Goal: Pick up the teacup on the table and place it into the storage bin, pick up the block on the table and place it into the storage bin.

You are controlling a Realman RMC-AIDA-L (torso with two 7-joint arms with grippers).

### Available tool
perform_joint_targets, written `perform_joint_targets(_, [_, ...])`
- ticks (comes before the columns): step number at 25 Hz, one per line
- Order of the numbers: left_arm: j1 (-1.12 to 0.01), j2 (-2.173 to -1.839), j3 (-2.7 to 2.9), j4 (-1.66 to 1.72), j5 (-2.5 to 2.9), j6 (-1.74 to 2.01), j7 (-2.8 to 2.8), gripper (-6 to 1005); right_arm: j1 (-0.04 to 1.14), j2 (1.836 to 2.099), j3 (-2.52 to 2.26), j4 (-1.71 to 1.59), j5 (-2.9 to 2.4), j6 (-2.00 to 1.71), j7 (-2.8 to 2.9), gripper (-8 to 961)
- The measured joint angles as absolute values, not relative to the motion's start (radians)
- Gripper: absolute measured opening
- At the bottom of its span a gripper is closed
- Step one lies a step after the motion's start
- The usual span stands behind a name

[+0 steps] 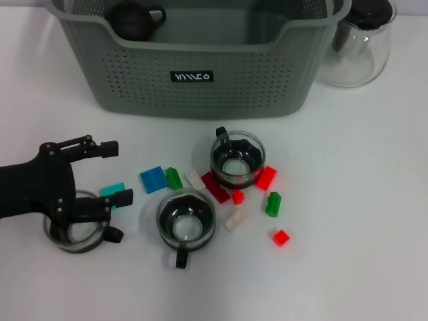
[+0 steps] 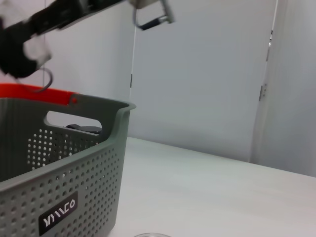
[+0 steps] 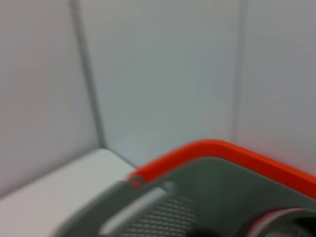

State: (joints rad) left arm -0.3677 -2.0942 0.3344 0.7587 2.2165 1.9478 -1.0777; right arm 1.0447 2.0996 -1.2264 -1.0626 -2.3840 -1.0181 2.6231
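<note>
The grey-green storage bin (image 1: 200, 80) stands at the back of the table, and its perforated wall also fills the near side of the left wrist view (image 2: 59, 173). Three glass teacups with black handles are on the table: one in the middle (image 1: 237, 158), one nearer the front (image 1: 186, 219), and one at the left (image 1: 77, 231), partly under my left arm. Small blocks lie scattered around them: blue (image 1: 153, 179), green (image 1: 174, 178), cyan (image 1: 112, 190) and red (image 1: 281, 237). My left gripper (image 1: 115, 172) hangs open over the left side with nothing between its fingers. My right gripper is out of view.
A clear glass carafe (image 1: 358, 47) with a black lid stands right of the bin. A dark lidded pot (image 1: 134, 19) sits inside the bin at its back left. An orange edge (image 3: 207, 148) runs along the bin's rim in the right wrist view.
</note>
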Motion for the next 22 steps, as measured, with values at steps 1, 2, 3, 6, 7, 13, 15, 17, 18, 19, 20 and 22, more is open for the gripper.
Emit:
perform_joint_targets(1, [-0.368, -2.094, 0.334, 0.759, 2.216, 1.948, -1.078, 843, 1.089, 2.100, -1.222, -1.006, -2.446, -0.993, 2.666, 59])
perform_joint_targets(2, [-0.369, -2.094, 0.334, 0.757, 2.217, 1.948, -1.078, 843, 1.133, 2.100, -1.218, -0.951, -2.510, -0.962, 2.700, 59])
perform_joint_targets(3, [-0.371, -2.095, 0.334, 0.752, 2.217, 1.948, -1.079, 843, 1.164, 2.100, -1.215, -0.911, -2.551, -0.936, 2.724, 59])
perform_joint_targets(6, [-0.372, -2.095, 0.332, 0.747, 2.217, 1.948, -1.080, 843, 1.243, 2.099, -1.204, -0.780, -2.636, -0.868, 2.757, 60])
perform_joint_targets(7, [-0.372, -2.096, 0.332, 0.746, 2.217, 1.948, -1.081, 843, 1.262, 2.099, -1.204, -0.734, -2.650, -0.840, 2.755, 60])
perform_joint_targets(13, [-0.364, -2.098, 0.331, 0.746, 2.217, 1.944, -1.081, 844, 1.302, 2.099, -1.216, -0.550, -2.669, -0.728, 2.723, 59])
perform_joint_targets(15, [-0.364, -2.098, 0.330, 0.746, 2.217, 1.944, -1.081, 844, 1.302, 2.099, -1.216, -0.519, -2.668, -0.712, 2.716, 59])
perform_joint_targets(17, [-0.364, -2.098, 0.330, 0.747, 2.217, 1.943, -1.081, 844, 1.298, 2.098, -1.217, -0.503, -2.668, -0.707, 2.714, 58])
perform_joint_targets(18, [-0.364, -2.099, 0.332, 0.747, 2.217, 1.942, -1.081, 844, 1.297, 2.098, -1.217, -0.497, -2.669, -0.707, 2.713, 58])
perform_joint_targets(19, [-0.364, -2.100, 0.333, 0.746, 2.217, 1.941, -1.081, 844, 1.296, 2.098, -1.217, -0.488, -2.669, -0.707, 2.712, 58])
perform_joint_targets(20, [-0.364, -2.100, 0.333, 0.744, 2.217, 1.939, -1.081, 844, 1.295, 2.099, -1.218, -0.479, -2.669, -0.707, 2.708, 58])
perform_joint_targets(22, [-0.364, -2.100, 0.334, 0.737, 2.217, 1.933, -1.079, 844, 1.294, 2.099, -1.218, -0.454, -2.670, -0.705, 2.692, 58])
